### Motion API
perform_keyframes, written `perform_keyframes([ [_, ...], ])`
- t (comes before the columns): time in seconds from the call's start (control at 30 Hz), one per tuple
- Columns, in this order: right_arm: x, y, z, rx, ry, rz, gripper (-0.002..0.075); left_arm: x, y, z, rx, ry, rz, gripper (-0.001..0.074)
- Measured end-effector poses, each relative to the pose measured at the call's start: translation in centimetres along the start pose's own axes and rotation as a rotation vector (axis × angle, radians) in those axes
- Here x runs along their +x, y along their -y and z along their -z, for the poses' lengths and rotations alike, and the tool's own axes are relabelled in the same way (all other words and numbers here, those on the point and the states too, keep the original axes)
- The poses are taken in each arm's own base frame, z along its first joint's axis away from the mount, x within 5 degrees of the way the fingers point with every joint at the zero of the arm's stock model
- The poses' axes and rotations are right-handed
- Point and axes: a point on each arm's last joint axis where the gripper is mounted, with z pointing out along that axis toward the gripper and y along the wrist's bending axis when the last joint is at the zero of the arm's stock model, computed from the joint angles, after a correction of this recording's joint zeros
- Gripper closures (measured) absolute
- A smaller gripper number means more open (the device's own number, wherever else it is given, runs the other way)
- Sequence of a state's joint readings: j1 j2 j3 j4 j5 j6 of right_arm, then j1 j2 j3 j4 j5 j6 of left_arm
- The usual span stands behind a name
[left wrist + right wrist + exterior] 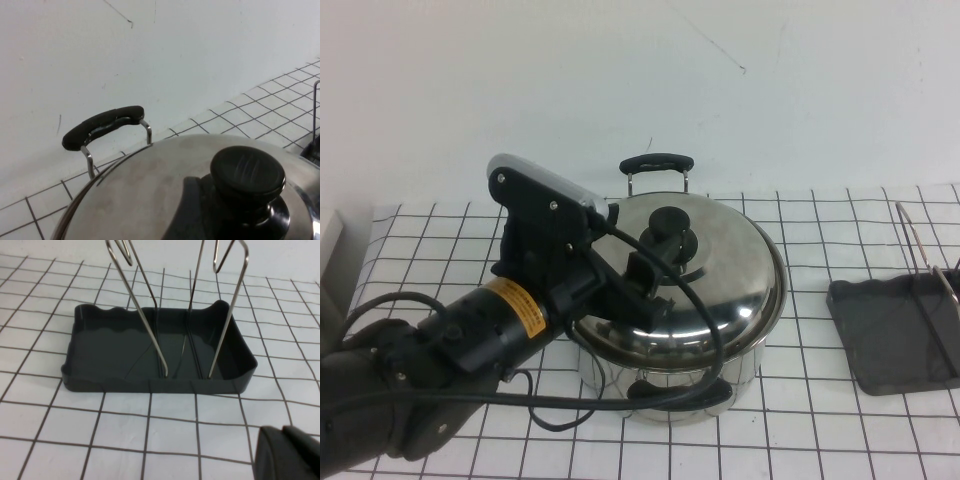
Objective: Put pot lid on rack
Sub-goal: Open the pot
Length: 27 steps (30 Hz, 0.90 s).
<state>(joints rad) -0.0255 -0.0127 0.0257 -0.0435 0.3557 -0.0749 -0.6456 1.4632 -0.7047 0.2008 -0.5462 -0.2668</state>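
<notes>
The pot lid (pixel 720 270) sits on the steel pot (pixel 665 375), which stands near the middle of the worktop (pixel 820 420), a white surface with a black grid. The lid is shiny and domed, with a black round knob (pixel 670 228) at its centre. The pot has two black handles: the far handle (pixel 657 163) rises behind the lid toward the back edge of the worktop, and the near handle (pixel 675 388) shows at the front under the lid's rim.

The left gripper (pixel 650 270) is over the lid, just beside the knob on the side of the left edge of the worktop. Its fingers (pixel 642 272) are spread wide and hold nothing; they do not close around the knob. In the left wrist view the knob (pixel 248 175) is close and the far handle (pixel 102 125) stands behind the lid (pixel 150 200).

The rack (pixel 895 335) is near the right edge of the worktop, well apart from the pot. It is a dark grey tray with a wavy rim, and thin wire uprights (pixel 920 250) rise from it. Nothing rests in it.

The right gripper (pixel 287 455) shows only in the right wrist view, as a dark part just in front of the rack (pixel 100 360). Its fingers are closed and hold nothing.
</notes>
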Motion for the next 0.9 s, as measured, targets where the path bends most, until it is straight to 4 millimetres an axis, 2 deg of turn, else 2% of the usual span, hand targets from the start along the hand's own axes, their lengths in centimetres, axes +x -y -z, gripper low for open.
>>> perform_keyframes([
  [0.4, 0.0, 0.0, 0.0, 0.000, 0.000, 0.000, 0.0729, 1.4, -0.1, -1.4, 0.015, 0.019, 0.010, 0.0199],
  [0.63, 0.0, 0.0, 0.0, 0.000, 0.000, 0.000, 0.0729, 1.5, -0.1, -2.1, 0.041, 0.100, 0.019, 0.0198],
  [0.9, 0.0, 0.0, 0.0, 0.000, 0.000, 0.000, 0.0729, 3.1, -0.4, -4.3, 0.039, 0.068, 0.028, 0.0198],
])
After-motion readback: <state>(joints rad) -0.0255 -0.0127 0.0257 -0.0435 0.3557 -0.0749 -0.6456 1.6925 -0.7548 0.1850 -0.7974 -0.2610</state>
